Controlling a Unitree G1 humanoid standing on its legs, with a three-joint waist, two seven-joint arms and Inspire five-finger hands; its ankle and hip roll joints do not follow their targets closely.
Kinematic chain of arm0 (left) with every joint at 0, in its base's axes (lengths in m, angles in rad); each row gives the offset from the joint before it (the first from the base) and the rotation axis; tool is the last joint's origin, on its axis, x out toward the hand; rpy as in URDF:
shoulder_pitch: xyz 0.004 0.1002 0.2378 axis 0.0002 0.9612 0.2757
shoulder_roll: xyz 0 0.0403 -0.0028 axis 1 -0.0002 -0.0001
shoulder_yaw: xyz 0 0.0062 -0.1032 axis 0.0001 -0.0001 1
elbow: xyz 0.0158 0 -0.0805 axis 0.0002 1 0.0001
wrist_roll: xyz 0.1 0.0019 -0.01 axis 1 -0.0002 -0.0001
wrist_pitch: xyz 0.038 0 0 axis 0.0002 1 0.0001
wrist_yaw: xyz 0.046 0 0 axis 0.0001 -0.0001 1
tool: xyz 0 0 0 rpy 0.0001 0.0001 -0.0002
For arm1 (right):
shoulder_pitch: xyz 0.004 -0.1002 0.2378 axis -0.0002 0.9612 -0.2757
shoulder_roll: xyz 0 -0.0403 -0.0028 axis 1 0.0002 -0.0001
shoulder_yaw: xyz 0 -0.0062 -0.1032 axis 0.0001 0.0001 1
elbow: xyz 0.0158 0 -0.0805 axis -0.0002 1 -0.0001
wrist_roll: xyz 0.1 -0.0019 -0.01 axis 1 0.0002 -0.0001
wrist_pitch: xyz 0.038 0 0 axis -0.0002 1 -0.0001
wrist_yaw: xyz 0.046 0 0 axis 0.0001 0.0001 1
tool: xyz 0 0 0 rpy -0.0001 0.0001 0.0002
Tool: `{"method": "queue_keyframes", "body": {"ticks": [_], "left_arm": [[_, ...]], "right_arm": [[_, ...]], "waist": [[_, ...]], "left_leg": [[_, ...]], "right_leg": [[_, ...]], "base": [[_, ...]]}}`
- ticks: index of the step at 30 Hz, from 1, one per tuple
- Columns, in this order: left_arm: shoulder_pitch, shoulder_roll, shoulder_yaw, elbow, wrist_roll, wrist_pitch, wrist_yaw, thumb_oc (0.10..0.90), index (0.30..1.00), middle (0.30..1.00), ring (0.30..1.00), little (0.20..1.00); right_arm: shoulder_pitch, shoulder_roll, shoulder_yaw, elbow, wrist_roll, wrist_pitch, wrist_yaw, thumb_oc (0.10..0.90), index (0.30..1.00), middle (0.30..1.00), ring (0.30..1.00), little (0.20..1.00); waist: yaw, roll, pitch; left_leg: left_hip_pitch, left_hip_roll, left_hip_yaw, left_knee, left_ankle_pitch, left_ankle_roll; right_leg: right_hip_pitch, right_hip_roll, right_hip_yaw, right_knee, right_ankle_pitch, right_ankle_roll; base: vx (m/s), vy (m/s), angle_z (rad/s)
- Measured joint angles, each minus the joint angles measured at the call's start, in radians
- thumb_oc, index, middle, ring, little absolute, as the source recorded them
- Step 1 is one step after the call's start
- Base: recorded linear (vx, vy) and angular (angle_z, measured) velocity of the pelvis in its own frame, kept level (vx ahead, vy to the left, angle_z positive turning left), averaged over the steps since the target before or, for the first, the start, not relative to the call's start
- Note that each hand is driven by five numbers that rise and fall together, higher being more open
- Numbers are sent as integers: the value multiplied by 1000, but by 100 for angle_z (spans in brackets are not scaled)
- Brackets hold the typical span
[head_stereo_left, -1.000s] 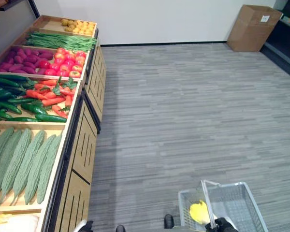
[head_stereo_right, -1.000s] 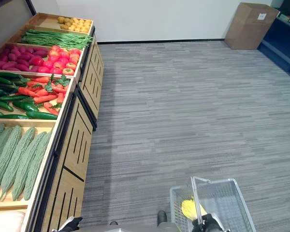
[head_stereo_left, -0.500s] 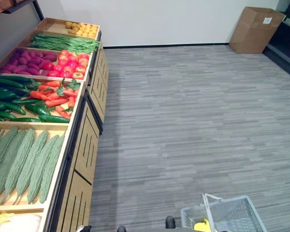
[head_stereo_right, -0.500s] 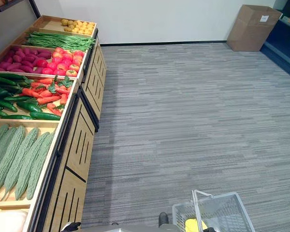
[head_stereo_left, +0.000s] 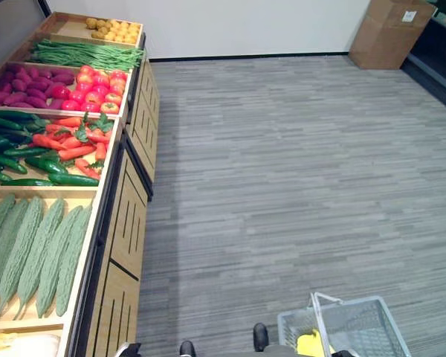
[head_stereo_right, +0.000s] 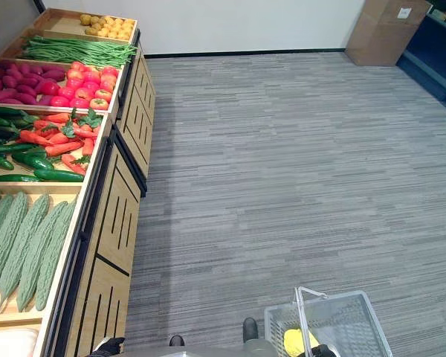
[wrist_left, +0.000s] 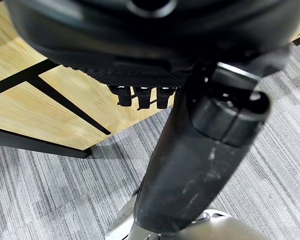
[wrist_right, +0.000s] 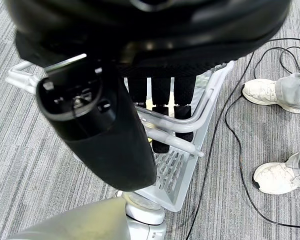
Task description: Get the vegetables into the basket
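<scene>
A wooden display stand on my left holds the vegetables: bitter gourds, green cucumbers, red-orange carrots, tomatoes, purple sweet potatoes, green beans and potatoes. Low on my right hangs a grey plastic basket with one yellow item inside. My right hand has its fingers curled round the basket's handle. My left hand hangs beside the stand's wooden front with relaxed fingers and holds nothing.
Grey carpet floor stretches ahead to a white wall. A cardboard box stands at the far right corner beside a dark shelf. A person's white shoes stand close behind the basket. A pale vegetable fills the nearest bin.
The whole picture has shifted, so the camera has moved. The basket stays in my right hand and shows lower in the view than a second ago. The vegetables lie as before.
</scene>
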Motion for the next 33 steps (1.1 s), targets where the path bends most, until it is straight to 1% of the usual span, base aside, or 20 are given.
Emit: {"method": "queue_keyframes", "body": {"ticks": [4,8,10,13,14,15,16,17,18,20,22,23,25,26,27,28,30,31,32,33], "left_arm": [[-3,2,1,0,0,-1,0,900,1000,1000,1000,1000],[-12,10,2,0,-1,-2,0,900,1000,1000,1000,1000],[-20,18,3,0,-1,-2,-1,900,1000,1000,1000,1000],[-36,30,4,2,-7,-4,-3,900,1000,1000,1000,1000],[-42,32,3,2,-8,-4,-4,900,1000,1000,1000,1000],[-52,31,1,1,-8,-4,-4,900,1000,1000,1000,1000],[-56,33,1,0,-9,-6,-4,900,1000,1000,1000,1000],[-55,37,1,0,-11,-11,-4,900,1000,1000,1000,1000],[-51,34,3,0,-14,-14,-4,900,1000,1000,1000,1000],[-36,32,5,-1,-22,-16,-4,900,1000,1000,1000,1000],[-30,26,7,13,-23,-13,-6,900,1000,1000,1000,1000],[-30,21,8,23,-22,-13,-11,900,1000,1000,1000,1000],[-31,17,11,41,-21,-13,-14,900,1000,1000,1000,1000],[-27,27,11,53,-20,-12,-18,900,1000,1000,1000,1000],[-21,25,9,60,-18,-11,-19,900,1000,1000,1000,1000],[-19,-3,6,64,-17,-10,-18,900,1000,1000,1000,1000],[-19,-25,7,62,-16,-9,-18,900,1000,1000,1000,1000],[-20,-34,7,63,-14,-7,-19,900,1000,1000,1000,1000],[-29,-34,3,66,10,0,-18,900,1000,1000,1000,1000],[-36,-30,3,69,21,1,-19,900,1000,1000,1000,1000]], "right_arm": [[-6,0,0,-4,0,0,10,400,300,300,300,300],[-15,1,0,-4,0,0,16,400,300,300,300,300],[-29,3,0,-3,0,-1,17,400,300,300,300,300],[-66,9,0,-6,0,-7,19,400,300,300,300,300],[-88,8,-1,-6,-1,-9,18,400,300,300,300,300],[-98,7,-2,-7,-1,-10,20,400,300,300,300,300],[-98,9,-5,-4,0,-6,21,400,300,300,300,300],[-89,18,-26,-1,5,0,23,400,300,300,300,300],[-80,22,-42,-3,27,1,26,400,300,300,300,300],[-71,26,-52,-2,51,8,29,400,300,300,300,300],[-67,27,-49,-6,74,9,32,400,300,300,300,300],[-66,27,-40,-10,73,10,35,400,300,300,300,300],[-61,33,-38,-12,73,10,37,400,300,300,300,300],[-41,41,-37,-19,73,9,40,400,300,300,300,300],[-27,46,-37,-12,72,10,41,400,300,300,300,300],[-21,33,-39,3,72,19,36,400,300,300,300,300],[-20,4,-30,-2,67,21,38,400,300,300,300,300],[-24,-13,-22,-11,65,21,40,400,300,300,300,300],[-27,-25,-20,-23,64,21,40,400,300,300,300,300],[-31,-34,-20,-28,62,18,40,400,300,300,300,300]], "waist": [[2,-7,5],[1,-27,18],[1,-42,31],[5,-57,64],[4,-51,89],[3,-35,103],[7,-40,111],[11,-32,123],[11,-34,123],[8,-34,121],[1,-40,119],[-9,-48,116],[-19,-51,115],[-29,-66,107],[-40,-68,107],[-53,-30,96],[-49,8,90],[-61,20,91],[-76,29,91],[-83,31,91]], "left_leg": [[-1,-11,9,0,-5,5],[0,-28,19,0,-13,16],[-1,-38,26,0,-18,24],[2,-37,73,0,-33,40],[12,-25,88,-1,-36,52],[9,-14,95,0,-36,72],[18,-13,96,-1,-37,76],[27,-9,106,0,-36,88],[31,-9,108,0,-37,93],[42,-11,109,0,-43,96],[49,-16,105,0,-55,84],[56,-15,105,0,-61,75],[71,-14,105,0,-71,59],[97,-16,97,0,-88,29],[125,-8,76,-1,-101,-3],[130,27,55,0,-113,-22],[131,40,20,5,-111,-27],[129,43,20,7,-111,-28],[129,51,15,12,-94,-45],[129,53,5,13,-87,-54]], "right_leg": [[-3,-5,9,4,5,-1],[-8,-14,22,7,13,8],[-28,-17,28,33,17,13],[-104,-10,-15,137,32,26],[-133,-12,-47,172,75,50],[-161,-17,-84,207,87,70],[-175,-27,-125,248,86,70],[-196,-51,-225,304,75,63],[-205,-65,-263,329,70,65],[-217,-94,-294,346,70,71],[-219,-108,-229,220,84,90],[-219,-120,-223,136,102,97],[-218,-130,-229,47,130,96],[-203,-139,-234,2,137,99],[-176,-139,-229,3,194,58],[-161,-102,-246,8,206,53],[-159,-72,-265,27,205,48],[-157,-65,-281,44,197,29],[-155,-69,-306,75,175,3],[-153,-76,-320,99,152,9]], "base": [[3,59,-7],[-5,91,-9],[-22,121,-26],[11,95,-50],[107,149,-39],[99,104,-31],[135,71,-6],[131,-17,0],[210,-29,6],[236,-53,4],[307,-66,-5],[232,-43,-5],[173,9,6],[280,38,28],[403,32,44],[309,7,31],[255,-31,1],[282,-46,19],[260,-46,41],[280,-67,43]]}}
